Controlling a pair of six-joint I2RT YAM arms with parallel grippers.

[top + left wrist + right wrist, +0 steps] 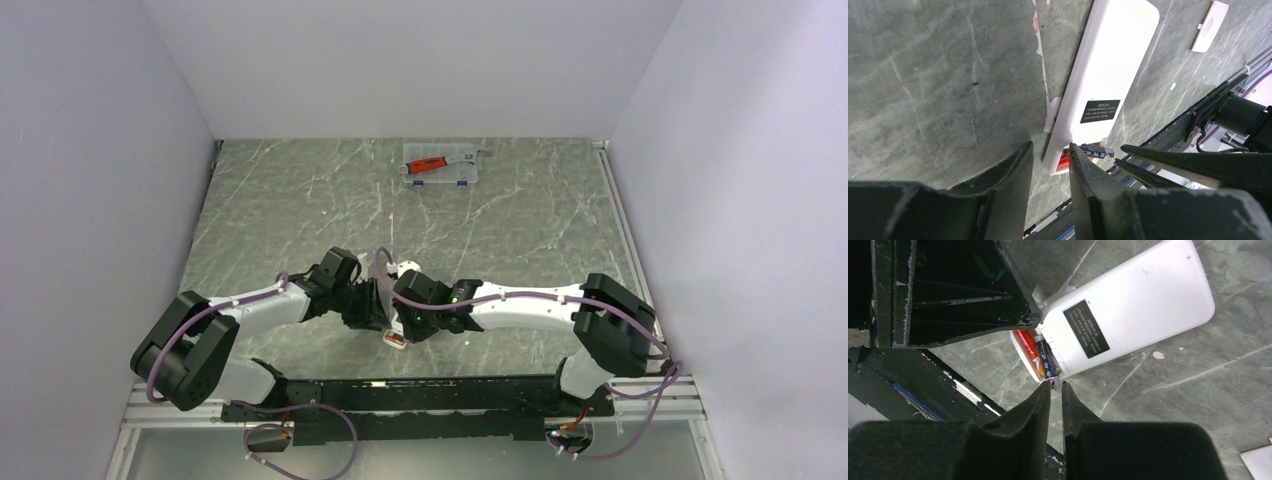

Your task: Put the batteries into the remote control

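The remote control [1133,310] lies back up on the table, its battery recess open at the near end; it also shows in the left wrist view [1108,75] and in the top view [396,341]. One red-orange battery [1026,342] lies in the recess. A dark battery [1047,362] lies beside it, its metal end sticking out. My right gripper [1055,386] is nearly closed, pinching that end. My left gripper [1050,150] is partly closed: one finger beside the remote's long edge, the other finger [1083,175] over its back by the recess.
A small white square plastic piece [1210,26] lies on the table beyond the remote, also in the right wrist view [1258,460]. A clear plastic case [443,165] with a red-handled tool [430,163] stands at the far edge. The black base rail [420,395] runs close on the near side of both grippers.
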